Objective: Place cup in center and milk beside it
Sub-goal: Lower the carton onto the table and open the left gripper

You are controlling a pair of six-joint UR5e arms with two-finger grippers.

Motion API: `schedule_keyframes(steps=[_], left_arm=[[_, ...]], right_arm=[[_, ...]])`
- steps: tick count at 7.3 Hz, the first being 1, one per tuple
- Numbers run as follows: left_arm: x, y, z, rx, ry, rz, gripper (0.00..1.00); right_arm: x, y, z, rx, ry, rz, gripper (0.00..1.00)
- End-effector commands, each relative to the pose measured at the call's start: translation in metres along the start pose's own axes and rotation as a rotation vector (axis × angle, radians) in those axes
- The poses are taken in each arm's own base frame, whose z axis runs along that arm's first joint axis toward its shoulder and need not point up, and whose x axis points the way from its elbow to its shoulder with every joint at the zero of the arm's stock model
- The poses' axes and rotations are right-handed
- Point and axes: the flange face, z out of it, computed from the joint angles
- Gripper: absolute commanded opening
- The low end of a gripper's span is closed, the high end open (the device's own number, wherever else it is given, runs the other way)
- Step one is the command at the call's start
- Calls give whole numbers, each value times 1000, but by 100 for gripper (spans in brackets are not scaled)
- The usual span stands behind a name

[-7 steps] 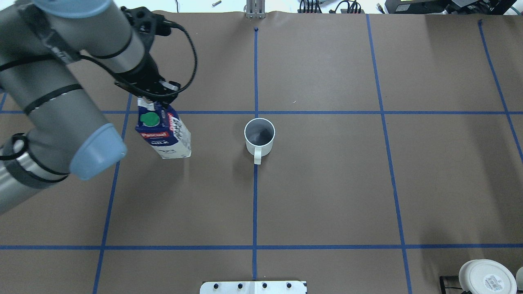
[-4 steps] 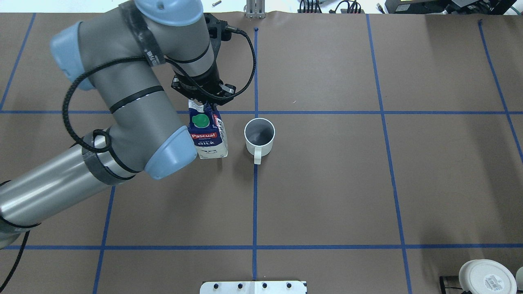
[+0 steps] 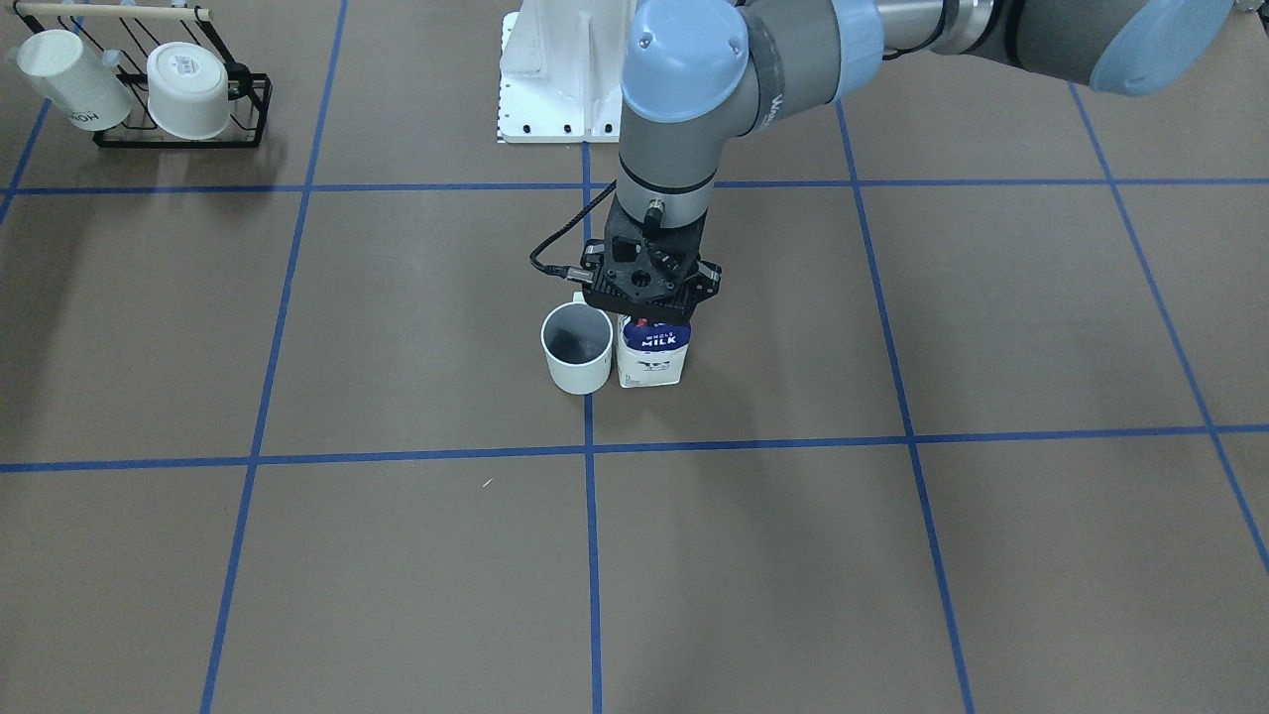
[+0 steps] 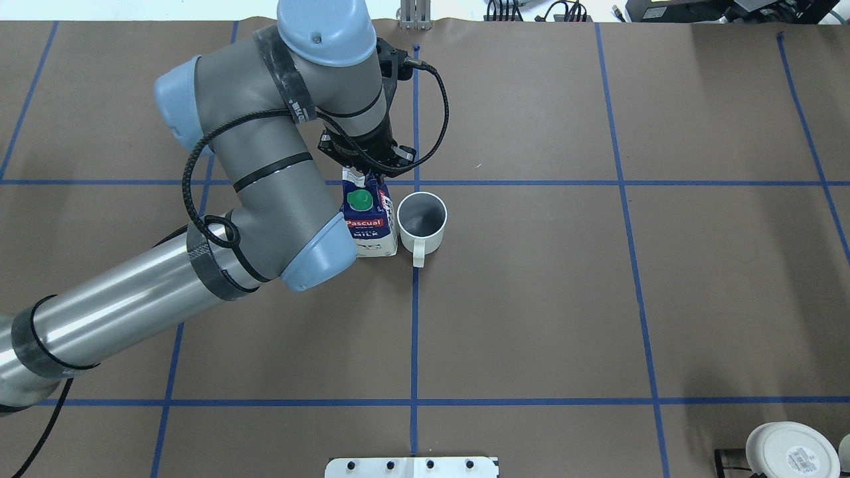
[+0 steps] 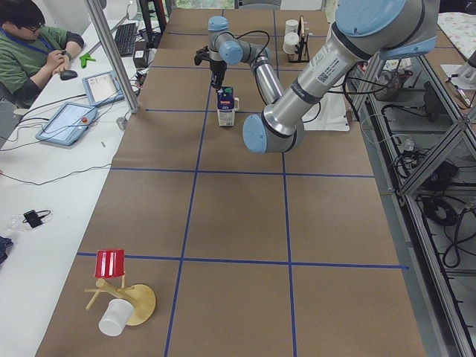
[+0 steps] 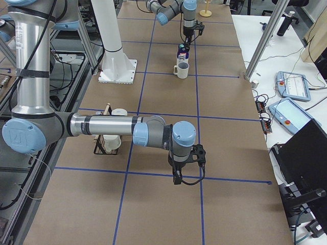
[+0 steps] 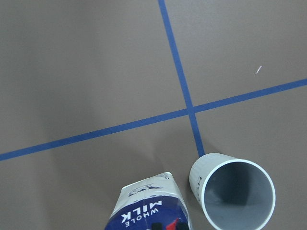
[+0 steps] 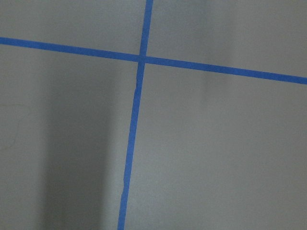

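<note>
The cup (image 4: 422, 222), a small white mug with its handle toward the robot, stands on the blue tape line (image 4: 414, 312) at the center, just below a tape crossing. The milk (image 4: 368, 226), a white and dark-blue carton with a green cap, stands upright right beside the cup on its left, almost touching it. My left gripper (image 4: 363, 175) is shut on the carton's top ridge. The front view shows the cup (image 3: 577, 349), the carton (image 3: 654, 355) and the left gripper (image 3: 649, 317). My right gripper (image 6: 184, 176) hangs over bare table far away; I cannot tell whether it is open.
A black rack (image 3: 178, 134) with white cups stands at the robot's near right corner. A white base plate (image 4: 412, 467) lies at the robot's table edge. A red cup (image 5: 110, 263) on a wooden stand sits at the far left end.
My left arm has carried the milk carton to the right, from about a third of a grid cell away to right next to the cup. The cup has not moved.
</note>
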Motion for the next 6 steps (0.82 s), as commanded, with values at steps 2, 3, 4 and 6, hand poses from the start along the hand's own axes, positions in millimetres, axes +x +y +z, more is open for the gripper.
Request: schedule_keyframes(steps=[2, 3, 4, 6], left_arm=[[0, 0, 4, 4, 7, 20, 81], [0, 2, 2, 9, 8, 21, 99], [-1, 3, -5, 19, 15, 24, 99], [-30, -14, -66, 96, 54, 1, 99]], right_arm=[[0, 0, 0, -1, 1, -1, 100], [-1, 0, 0, -1, 0, -1, 100], [-1, -2, -1, 1, 0, -3, 100], [-2, -3, -1, 3, 0, -4, 100]])
